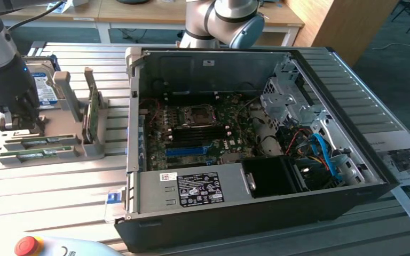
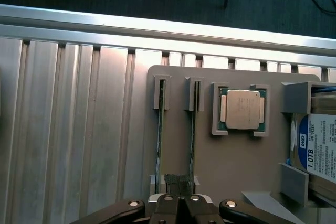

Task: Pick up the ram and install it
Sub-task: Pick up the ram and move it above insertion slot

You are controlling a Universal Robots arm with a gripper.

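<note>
Hovering over holder (image 2: 236,156), closed tool (image 2: 178,184) between two ram sticks (image 2: 192,124).

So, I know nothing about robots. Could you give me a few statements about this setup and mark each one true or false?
1. The computer case lies open, with its motherboard showing. True.
2. The gripper is down inside the case. False: it is over the grey holder beside the case, on the exterior view's left.
3. Two ram sticks sit in the holder. True.
4. The hard drive has a red label. False: the label is blue and white.
5. A processor chip rests in the holder. True.
</note>
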